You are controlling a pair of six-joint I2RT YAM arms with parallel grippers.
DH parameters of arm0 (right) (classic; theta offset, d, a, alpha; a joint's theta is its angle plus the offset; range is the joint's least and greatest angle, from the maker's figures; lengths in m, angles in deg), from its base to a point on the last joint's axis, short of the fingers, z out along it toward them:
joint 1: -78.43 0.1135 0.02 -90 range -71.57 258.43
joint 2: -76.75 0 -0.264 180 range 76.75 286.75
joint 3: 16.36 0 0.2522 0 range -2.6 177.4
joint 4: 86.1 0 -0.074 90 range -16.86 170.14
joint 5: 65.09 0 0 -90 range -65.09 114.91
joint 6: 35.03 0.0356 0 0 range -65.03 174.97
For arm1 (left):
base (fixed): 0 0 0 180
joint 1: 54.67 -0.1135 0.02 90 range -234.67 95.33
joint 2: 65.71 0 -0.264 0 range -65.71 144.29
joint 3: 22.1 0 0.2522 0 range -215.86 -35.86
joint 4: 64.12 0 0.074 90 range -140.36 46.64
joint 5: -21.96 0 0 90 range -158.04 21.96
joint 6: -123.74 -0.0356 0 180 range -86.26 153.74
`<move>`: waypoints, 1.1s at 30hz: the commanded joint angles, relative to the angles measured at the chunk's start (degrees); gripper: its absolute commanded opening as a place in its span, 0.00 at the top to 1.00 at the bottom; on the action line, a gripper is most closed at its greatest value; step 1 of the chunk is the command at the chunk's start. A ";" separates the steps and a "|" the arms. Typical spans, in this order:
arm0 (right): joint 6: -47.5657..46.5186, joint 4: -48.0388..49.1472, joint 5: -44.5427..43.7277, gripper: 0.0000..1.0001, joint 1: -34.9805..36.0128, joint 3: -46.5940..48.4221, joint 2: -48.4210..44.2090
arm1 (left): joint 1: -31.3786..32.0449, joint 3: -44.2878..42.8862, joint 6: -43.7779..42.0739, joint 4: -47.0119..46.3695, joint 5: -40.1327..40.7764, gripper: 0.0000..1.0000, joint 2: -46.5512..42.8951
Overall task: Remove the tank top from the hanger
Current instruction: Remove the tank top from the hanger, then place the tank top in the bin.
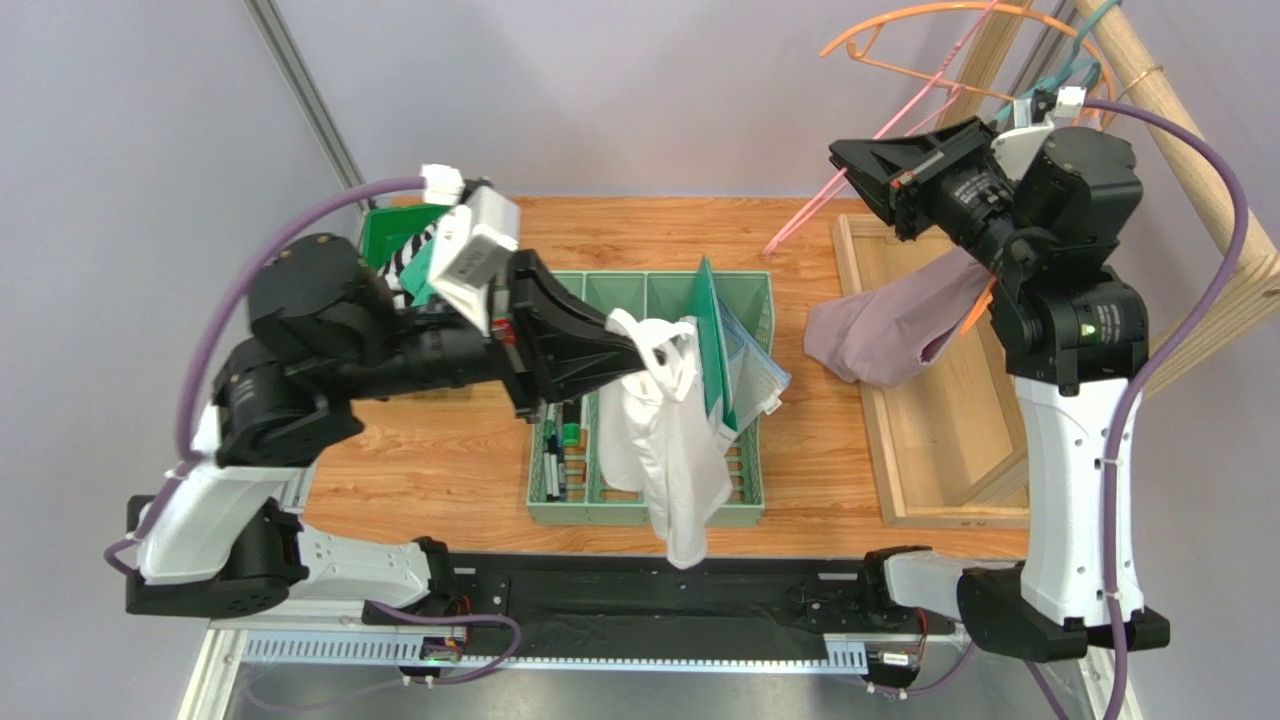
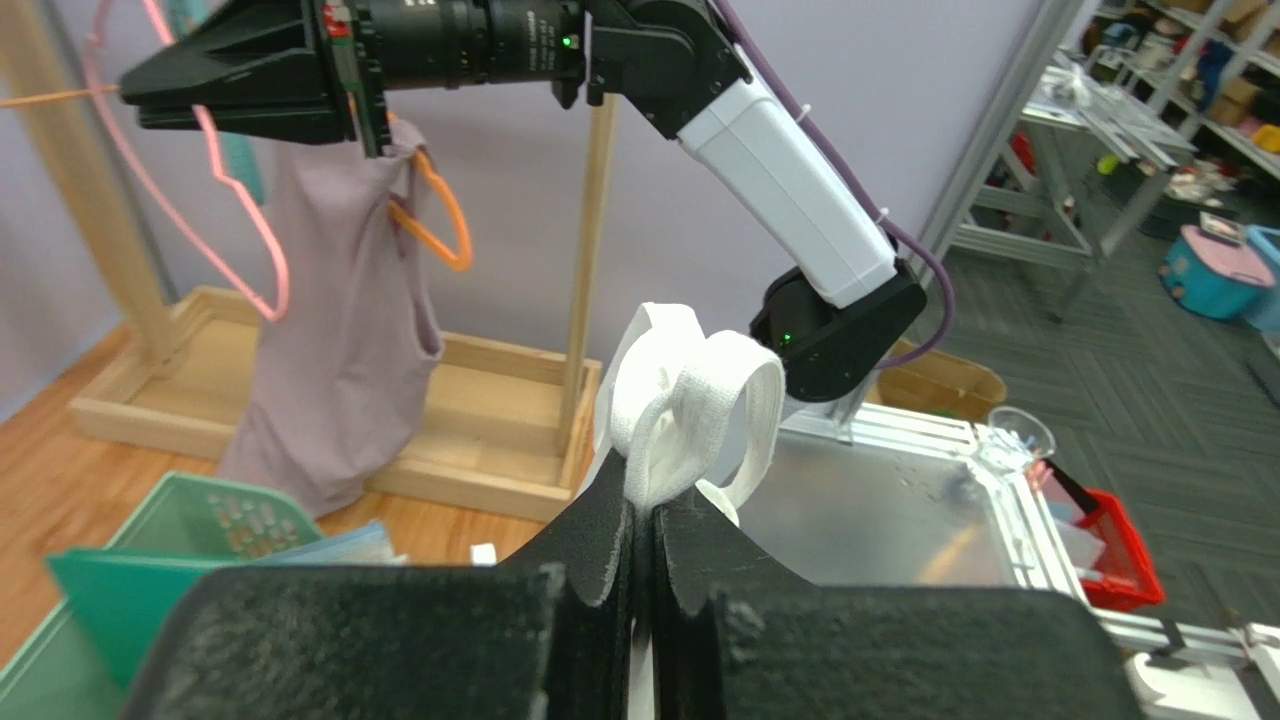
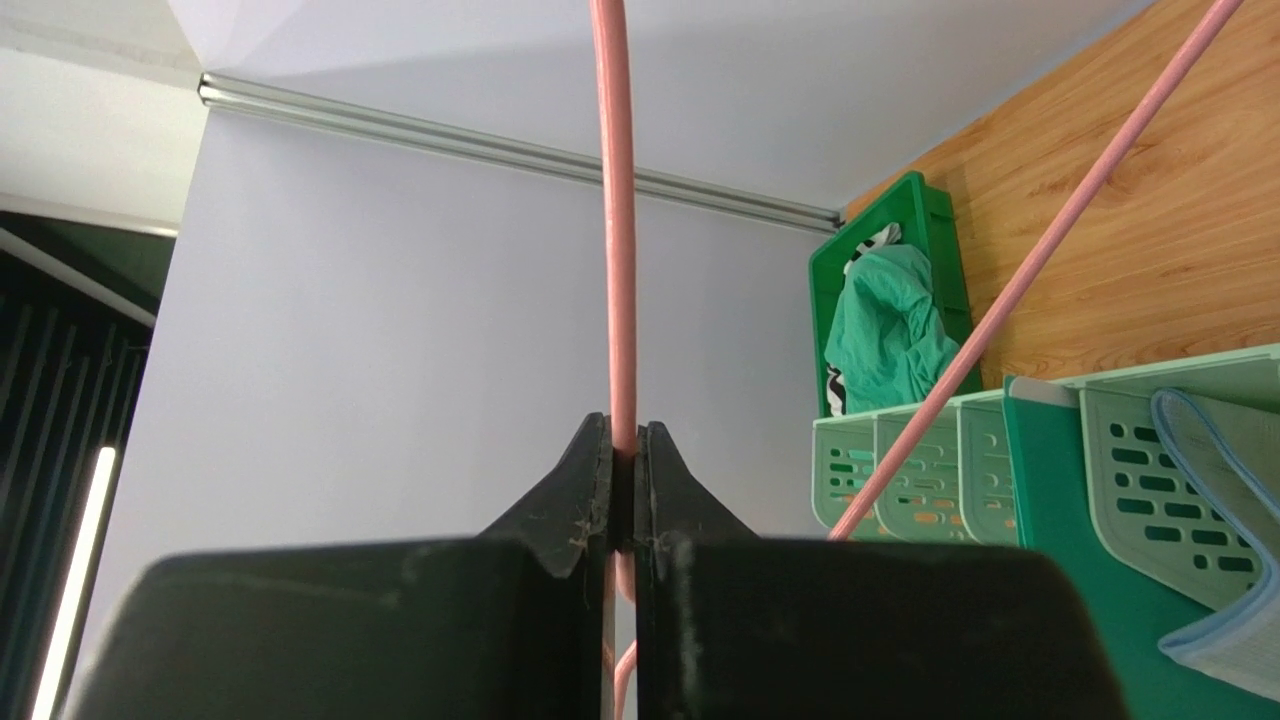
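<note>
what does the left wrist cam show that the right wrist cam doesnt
Only the left wrist: the left gripper shut on the straps of the white tank top, and a mauve garment hanging on an orange hanger by the wooden rack. Only the right wrist: a dark green bin with a teal cloth in it. Both: the pink hanger, the right gripper shut on its wire, and the pale green organizer.
</note>
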 commanded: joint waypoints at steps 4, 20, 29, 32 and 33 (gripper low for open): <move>3.82 4.65 -15.03 1.00 5.38 4.65 7.16 | 0.04 -4.27 -2.42 13.34 15.55 1.00 -6.27; 6.38 4.48 -25.84 1.00 2.14 30.32 31.52 | 0.04 -3.75 4.17 29.44 42.10 1.00 -16.03; 4.35 5.09 -31.56 1.00 0.38 34.28 33.54 | 0.04 -2.87 6.11 31.47 46.77 1.00 -17.71; 3.56 4.92 -34.01 1.00 -0.06 32.88 32.67 | 0.04 -2.87 5.85 31.38 46.86 1.00 -17.45; 3.74 5.00 -34.29 1.00 -0.67 32.44 32.40 | 0.04 -3.13 5.67 31.21 46.86 1.00 -17.18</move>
